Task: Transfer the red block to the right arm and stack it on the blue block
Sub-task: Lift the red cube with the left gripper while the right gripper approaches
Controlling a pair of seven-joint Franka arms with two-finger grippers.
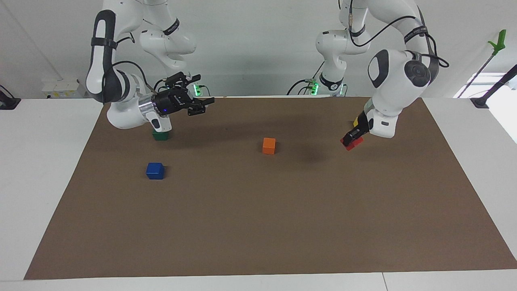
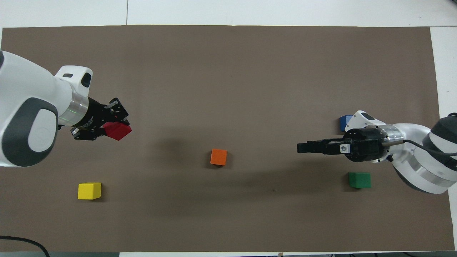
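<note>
I have the red block (image 1: 352,143) clamped in my left end effector (image 1: 350,142), up in the air over the tabletop (image 1: 258,226) at my left arm's end, with the yellow block (image 2: 89,190) lying on the mat nearby. In the overhead view the cube sits skewed in my fingertips, one corner poking out past them, but I judge my hold to be flat on two faces rather than on its edges. That eases my main worry: a block pinched off-square could twist or slip out as I carry it.

My right end effector (image 1: 198,106) hangs with its jaws spread wide and nothing in them, over the mat beside the green block (image 1: 160,135), pointing toward the middle. The blue block (image 1: 155,170) rests on the mat at the right arm's end, farther from me than the green one.

The handover itself looks risky. With the cube tilted, my right fingers may find little flat face to close on. If I let go with the left too soon, the cube drops, perhaps near the orange block (image 1: 269,145). A crooked regrasp would also land askew on the blue one.
</note>
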